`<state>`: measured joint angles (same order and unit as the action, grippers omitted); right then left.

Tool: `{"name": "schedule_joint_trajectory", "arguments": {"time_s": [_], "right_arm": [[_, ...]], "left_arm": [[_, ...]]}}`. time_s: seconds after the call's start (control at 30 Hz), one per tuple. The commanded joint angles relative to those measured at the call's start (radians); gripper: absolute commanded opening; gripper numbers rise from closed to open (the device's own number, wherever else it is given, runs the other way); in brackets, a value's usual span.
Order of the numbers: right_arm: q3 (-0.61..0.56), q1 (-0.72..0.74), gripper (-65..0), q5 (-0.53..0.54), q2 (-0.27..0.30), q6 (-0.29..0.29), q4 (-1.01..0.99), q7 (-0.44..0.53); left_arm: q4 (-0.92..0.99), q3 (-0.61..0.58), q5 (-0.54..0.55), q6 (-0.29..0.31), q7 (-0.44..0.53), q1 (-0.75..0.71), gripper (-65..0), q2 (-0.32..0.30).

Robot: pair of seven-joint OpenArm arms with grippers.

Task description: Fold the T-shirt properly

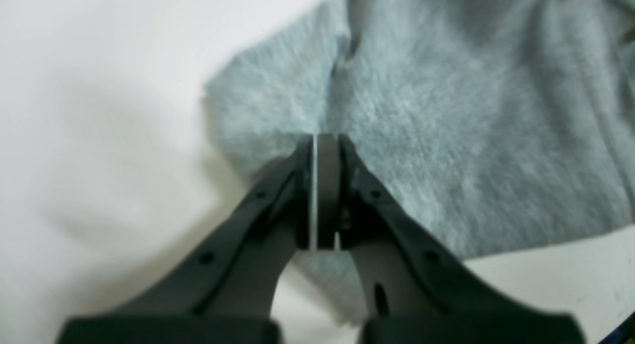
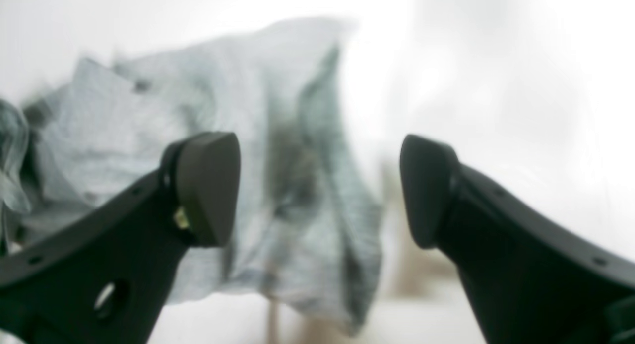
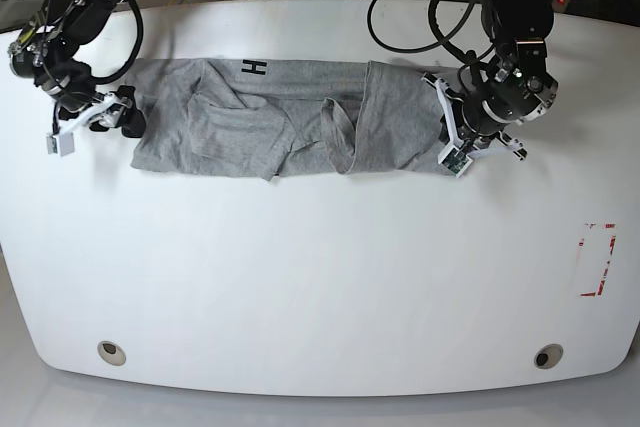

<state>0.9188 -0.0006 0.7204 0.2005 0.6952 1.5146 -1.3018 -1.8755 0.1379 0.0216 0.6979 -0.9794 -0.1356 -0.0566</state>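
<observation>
T-shirt: heather-grey short-sleeved cotton T-shirt lies rumpled in a long band across the far half of the white surface, several folds and ridges near its middle; 1 black letter "H" shows at the far edge, rest of the lettering hidden in the folds.
Left gripper: black left gripper at the shirt's end on the base view's right; its 2 fingers pressed together, no gap at the tips.
Left grip contact: tips sit right at the grey fabric's edge near a crease; wrist view too blurred to tell if cloth is pinched between them.
Right gripper: black right gripper at the shirt's other end, base view's left; its 2 fingers spread wide.
Right grip contact: bunched grey fabric seen beyond the gap and behind the nearer pad; nothing between the pads, no touch visible; view blurred.
Shirt vs fingers: cloth stretches between the 2 grippers, 1 at each short end.
Surface extras: red-and-white rectangular marking near the right edge in the base view, well apart from the shirt; 2 round grommets along the near edge.
</observation>
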Motion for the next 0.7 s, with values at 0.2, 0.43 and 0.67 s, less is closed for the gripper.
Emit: {"name": "schedule_joint_trajectory", "arguments": {"time_s": [0.2,0.43,0.67], "right_arm": [[-0.042,-0.014,-17.0,0.063,0.015,0.003,-0.096,0.029],[-0.194,-0.057,-17.6,0.063,-0.060,0.003,-0.093,0.107],[-0.231,-0.063,-29.5,0.061,-0.072,0.003,-0.095,0.169]], "left_arm": [[-0.051,0.016,0.001,0.000,0.012,-0.002,-65.0,-0.004],[0.037,0.107,0.001,0.000,0.014,0.001,-65.0,-0.001],[0.228,0.141,-0.004,0.000,0.084,0.018,-65.0,-0.002]]}}
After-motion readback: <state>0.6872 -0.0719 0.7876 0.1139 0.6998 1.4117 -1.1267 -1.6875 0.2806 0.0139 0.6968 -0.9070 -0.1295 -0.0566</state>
